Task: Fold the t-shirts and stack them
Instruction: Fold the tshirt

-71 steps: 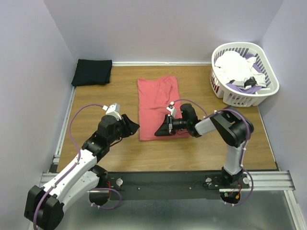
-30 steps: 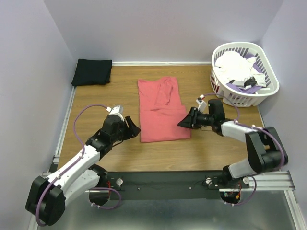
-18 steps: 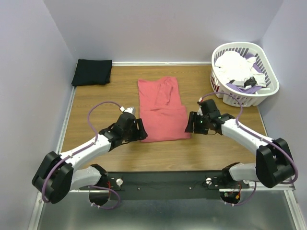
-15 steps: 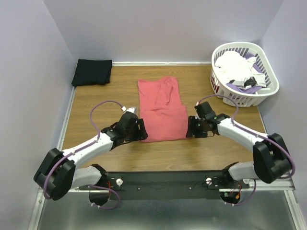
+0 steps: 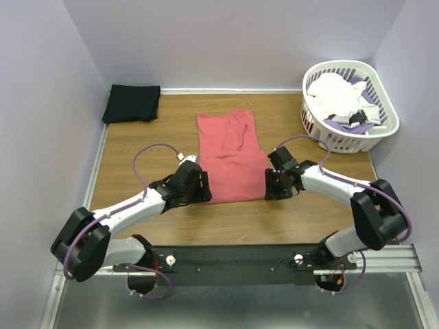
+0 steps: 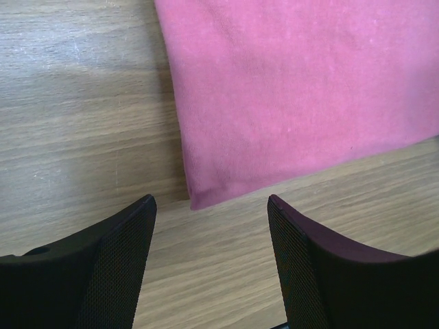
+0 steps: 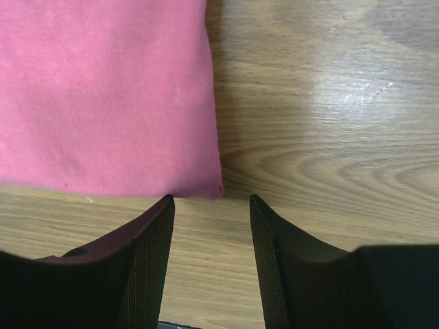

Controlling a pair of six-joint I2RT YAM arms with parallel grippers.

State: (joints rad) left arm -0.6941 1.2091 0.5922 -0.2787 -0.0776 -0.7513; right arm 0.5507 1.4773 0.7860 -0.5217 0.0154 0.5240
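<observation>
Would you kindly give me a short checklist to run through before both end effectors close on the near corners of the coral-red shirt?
1. Left end effector open and holding nothing: ok.
2. Right end effector open and holding nothing: ok.
3. Near-left corner of the coral-red shirt lined up with the left gap: ok.
4. Near-right corner lined up with the right gap: ok, it sits just ahead of the tips.
5. Near edge of the shirt lying flat on the table: ok.
6. Tips low enough to catch every cloth layer: cannot tell.
</observation>
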